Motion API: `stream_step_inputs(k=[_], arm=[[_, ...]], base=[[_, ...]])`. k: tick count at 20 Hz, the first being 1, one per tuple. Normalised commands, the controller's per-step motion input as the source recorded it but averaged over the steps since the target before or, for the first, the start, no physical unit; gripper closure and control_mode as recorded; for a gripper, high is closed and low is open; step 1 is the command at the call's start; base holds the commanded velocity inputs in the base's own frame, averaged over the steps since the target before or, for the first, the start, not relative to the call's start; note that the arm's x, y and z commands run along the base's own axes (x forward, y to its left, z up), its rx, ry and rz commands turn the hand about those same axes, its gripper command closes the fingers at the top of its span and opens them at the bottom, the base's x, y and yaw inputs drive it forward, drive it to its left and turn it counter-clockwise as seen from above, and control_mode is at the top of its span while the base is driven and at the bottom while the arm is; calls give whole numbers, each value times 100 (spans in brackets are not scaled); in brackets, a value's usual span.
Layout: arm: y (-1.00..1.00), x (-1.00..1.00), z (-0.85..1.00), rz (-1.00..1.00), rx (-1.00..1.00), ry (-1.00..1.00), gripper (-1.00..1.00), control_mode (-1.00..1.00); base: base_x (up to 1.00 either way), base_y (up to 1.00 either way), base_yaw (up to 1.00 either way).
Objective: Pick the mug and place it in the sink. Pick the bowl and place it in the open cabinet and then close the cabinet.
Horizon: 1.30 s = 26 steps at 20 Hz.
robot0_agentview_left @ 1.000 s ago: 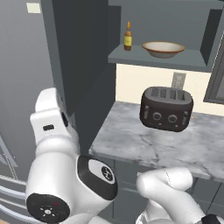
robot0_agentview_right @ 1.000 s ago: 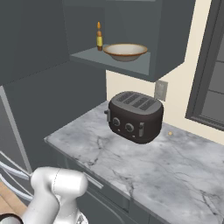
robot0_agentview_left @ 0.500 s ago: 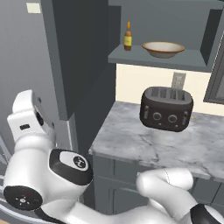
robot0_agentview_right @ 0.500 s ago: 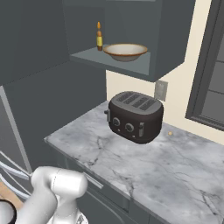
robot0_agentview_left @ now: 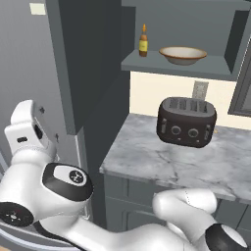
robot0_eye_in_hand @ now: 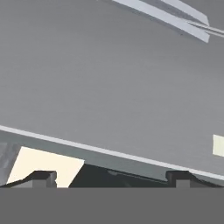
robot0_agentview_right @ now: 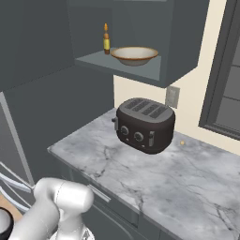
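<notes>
Down low, nearest the cameras:
- arm (robot0_agentview_left: 63, 181): bulky white links with dark joints, folded over at the left of the left base view, hand end up against the tall grey refrigerator (robot0_agentview_left: 29, 59)
- gripper (robot0_eye_in_hand: 111, 177): jaws spread wide, nothing between them; two dark tips poking up at the bottom of the hand view, facing a plain grey panel really close
- fingertips (robot0_eye_in_hand: 43, 176): apart from each other, not touching anything
- bench (robot0_agentview_right: 154, 183): grey marbled top, dark drawers below the front edge
- toaster (robot0_agentview_right: 144, 124): black, four slots, knobs on the front, sitting mid-bench towards the back wall
- crumb-ish orange bit (robot0_agentview_right: 182, 142): tiny, on the bench just beside the toaster, too small to tell what it is
- outlet (robot0_agentview_left: 199, 89): on the cream wall right behind the toaster
- cabinet (robot0_agentview_left: 171, 66): dark grey, above the bench, standing open with the shelf showing
- bowl (robot0_agentview_left: 182, 55): tan with cream inside, upright on the cabinet shelf
- bottle (robot0_agentview_left: 143, 43): small, amber, orange cap, upright on the same shelf, near the bowl but not touching
</notes>
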Motion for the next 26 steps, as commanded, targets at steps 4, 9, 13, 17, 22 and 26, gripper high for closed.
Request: stream_step_inputs(k=[4, 9, 13, 17, 22, 26], arm=[[5, 27, -5, -16, 0, -12, -100, -100], [2, 24, -4, -16, 0, -11, -100, -100], [0, 4, -2, -15, 0, -16, -100, -100], [0, -6, 0, -17, 0, -20, -100, -100], [-4, -10, 0, -13, 3, -14, -100, -100], [-16, -4, 0, -8, 11, -6, -100, -100]], base=[[0, 0, 0], [0, 0, 0], [0, 0, 0], [0, 0, 0], [0, 0, 0], [0, 0, 0]])
